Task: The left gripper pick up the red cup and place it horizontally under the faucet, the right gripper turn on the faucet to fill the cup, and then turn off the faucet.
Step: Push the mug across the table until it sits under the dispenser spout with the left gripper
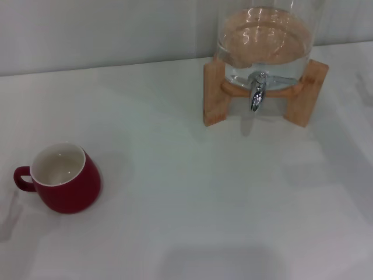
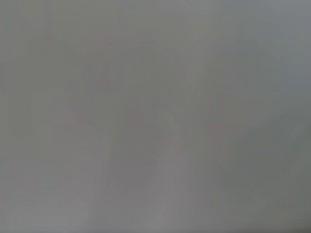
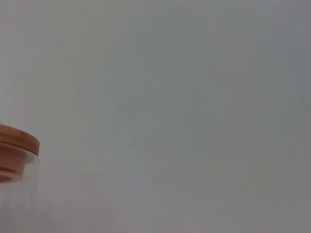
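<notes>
The rounded dark-red ceramic mug (image 1: 61,184) is seen upright on the white bench (image 1: 204,198), well apart from the small chrome tap (image 1: 257,93); neither tool is shown, so their state cannot be told.

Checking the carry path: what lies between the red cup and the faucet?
Nothing: in the head view only bare white table separates the red cup from the faucet.

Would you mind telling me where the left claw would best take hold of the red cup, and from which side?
Probably across the round body of the red cup, coming in level from the side. It stands upright with its mouth open upward, and its handle sticks out toward the robot's left, so closing across the body clear of the handle looks simplest.
</notes>
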Controlling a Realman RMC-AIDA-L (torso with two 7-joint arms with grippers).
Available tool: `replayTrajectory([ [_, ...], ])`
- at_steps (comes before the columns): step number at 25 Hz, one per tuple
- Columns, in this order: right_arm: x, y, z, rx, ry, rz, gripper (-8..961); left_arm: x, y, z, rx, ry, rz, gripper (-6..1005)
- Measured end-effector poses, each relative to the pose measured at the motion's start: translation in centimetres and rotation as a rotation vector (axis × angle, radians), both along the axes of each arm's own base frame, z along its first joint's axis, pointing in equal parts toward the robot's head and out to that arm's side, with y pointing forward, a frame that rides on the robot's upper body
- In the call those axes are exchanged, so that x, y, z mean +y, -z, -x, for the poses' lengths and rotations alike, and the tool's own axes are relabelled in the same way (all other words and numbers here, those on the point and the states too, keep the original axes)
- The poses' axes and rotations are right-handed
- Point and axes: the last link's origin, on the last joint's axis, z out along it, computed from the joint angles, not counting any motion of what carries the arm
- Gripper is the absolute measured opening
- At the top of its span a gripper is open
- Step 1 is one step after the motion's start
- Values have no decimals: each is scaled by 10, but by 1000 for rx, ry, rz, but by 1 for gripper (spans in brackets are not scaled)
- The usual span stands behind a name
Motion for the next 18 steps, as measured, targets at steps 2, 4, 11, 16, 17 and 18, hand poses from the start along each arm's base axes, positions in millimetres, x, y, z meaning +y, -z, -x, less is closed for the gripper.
replayTrajectory([
  [2, 0, 0, 1, 0, -3, 0, 603, 0, 2, 1, 5, -3, 16, 887],
  [4, 0, 0, 1, -2, -7, 0, 603, 0, 4, 2, 10, -13, 28, 887],
  [11, -1, 3, 4, -10, -24, 11, 603, -2, 10, 9, 31, -53, 80, 888],
  [16, -3, 4, 7, -9, -42, 5, 603, 1, 14, 11, 50, -60, 116, 887],
  [17, -4, 4, 7, -9, -44, 3, 603, 2, 14, 11, 51, -60, 117, 887],
  [18, -5, 4, 6, -9, -45, 2, 603, 3, 14, 10, 53, -57, 120, 887],
])
